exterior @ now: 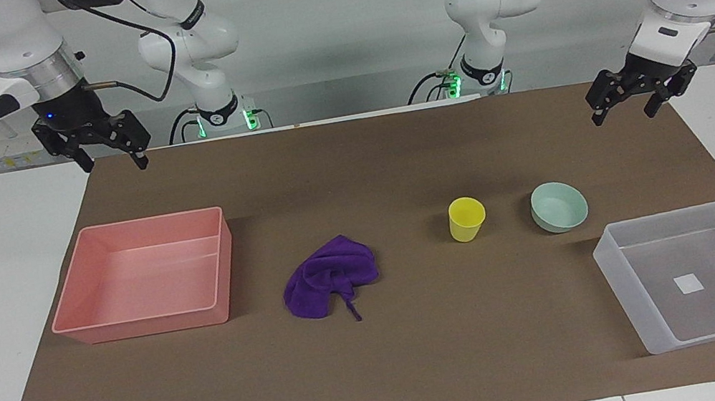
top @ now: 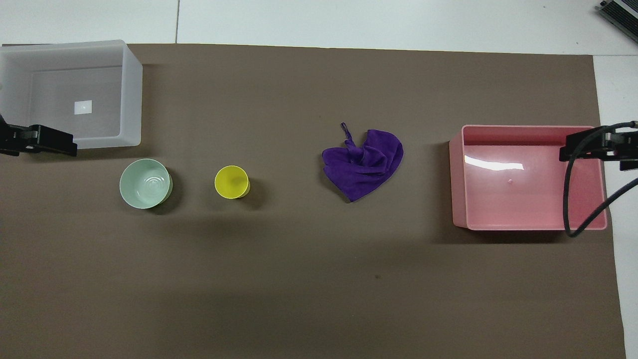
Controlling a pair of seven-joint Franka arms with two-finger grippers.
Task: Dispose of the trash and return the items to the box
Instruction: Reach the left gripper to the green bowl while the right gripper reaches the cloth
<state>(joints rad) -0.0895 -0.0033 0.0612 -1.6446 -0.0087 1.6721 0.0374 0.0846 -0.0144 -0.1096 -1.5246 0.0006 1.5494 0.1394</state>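
The purple cloth [exterior: 330, 277] lies crumpled on the brown mat near the middle, its thin strand pointing away from the robots; it also shows in the overhead view [top: 364, 162]. The yellow cup [exterior: 466, 218] [top: 232, 182] stands upright beside the mint-green bowl [exterior: 558, 207] [top: 145, 183]. The translucent box [exterior: 620, 273] [top: 132, 94] sits empty at the left arm's end, farther from the robots than the bowl. My left gripper [exterior: 626, 110] hangs open and empty in the air over the mat's edge near the box. My right gripper [exterior: 113, 161] hangs open and empty over the mat's edge near the pink tray.
An empty pink tray [exterior: 153, 323] [top: 458, 174] stands at the right arm's end of the mat. The brown mat [exterior: 386, 370] covers most of the white table. A black cable [top: 568, 199] hangs from the right arm over the tray.
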